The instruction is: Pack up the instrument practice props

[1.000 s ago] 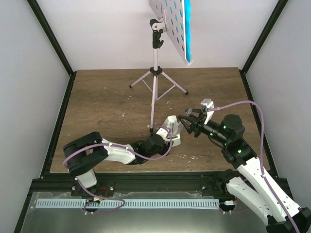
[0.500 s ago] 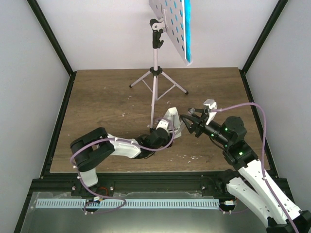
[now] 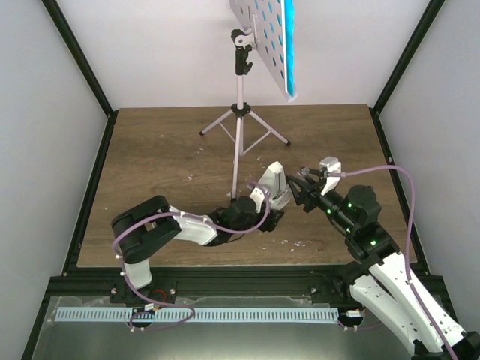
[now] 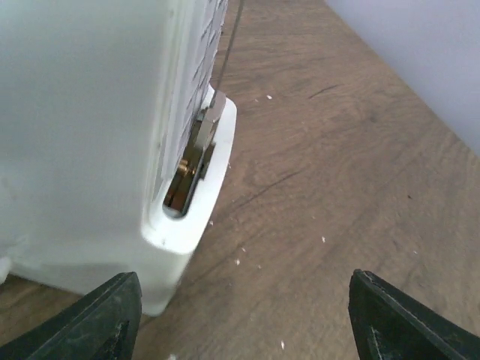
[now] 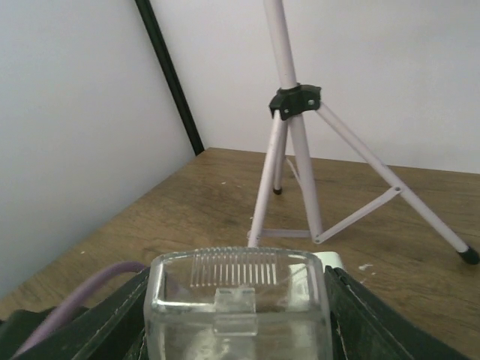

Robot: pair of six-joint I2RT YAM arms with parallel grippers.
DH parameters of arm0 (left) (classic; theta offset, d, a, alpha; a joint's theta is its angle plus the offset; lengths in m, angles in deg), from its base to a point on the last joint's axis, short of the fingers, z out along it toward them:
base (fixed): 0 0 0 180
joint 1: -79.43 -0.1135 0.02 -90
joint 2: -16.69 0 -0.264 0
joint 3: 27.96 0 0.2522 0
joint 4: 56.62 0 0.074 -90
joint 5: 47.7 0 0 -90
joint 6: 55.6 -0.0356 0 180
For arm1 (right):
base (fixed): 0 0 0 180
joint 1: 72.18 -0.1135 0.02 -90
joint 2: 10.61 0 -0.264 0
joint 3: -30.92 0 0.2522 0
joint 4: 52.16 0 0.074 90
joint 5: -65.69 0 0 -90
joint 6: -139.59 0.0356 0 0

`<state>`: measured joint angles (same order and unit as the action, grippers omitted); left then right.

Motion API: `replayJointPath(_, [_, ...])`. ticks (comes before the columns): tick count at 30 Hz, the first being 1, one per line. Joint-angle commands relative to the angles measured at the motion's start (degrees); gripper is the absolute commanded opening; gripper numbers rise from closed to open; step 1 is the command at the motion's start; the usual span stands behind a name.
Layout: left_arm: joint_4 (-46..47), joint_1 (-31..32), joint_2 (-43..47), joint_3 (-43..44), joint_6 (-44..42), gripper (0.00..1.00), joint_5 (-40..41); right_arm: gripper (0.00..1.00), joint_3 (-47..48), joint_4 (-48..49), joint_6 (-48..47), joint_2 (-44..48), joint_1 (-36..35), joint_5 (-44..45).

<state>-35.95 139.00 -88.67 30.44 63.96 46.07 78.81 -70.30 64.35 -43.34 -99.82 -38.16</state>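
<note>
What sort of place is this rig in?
Likely a lab robot cell: white walls in a black frame, left arm and right arm bolted at a wood table, music stand as prop.

The left arm (image 3: pixel 187 225) is stretched low and to the right, and the left gripper (image 4: pixel 240 315) is held with its jaws spread wide. The right arm (image 3: pixel 375 255) is reached forward and leftward. The right gripper (image 5: pixel 238 322) is closed against both sides of a clear ridged block (image 5: pixel 237 289), close beside the left gripper.
</note>
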Motion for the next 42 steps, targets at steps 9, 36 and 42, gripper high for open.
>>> replayJointPath(9, [-24.2,-8.0,37.6,-6.6,0.3,0.89,-8.1,0.56,-2.7,3.9,-7.1,1.3,-0.7,8.2])
replayJointPath(36, [-52.6,-50.4,60.4,1.8,-24.4,0.92,-11.8,0.58,-22.0,44.9,-18.2,-16.6,-1.0,3.2])
replayJointPath(42, [-54.2,-50.4,60.0,1.8,-25.8,0.91,-10.4,0.58,-22.2,49.2,-17.1,-21.7,-1.0,2.7])
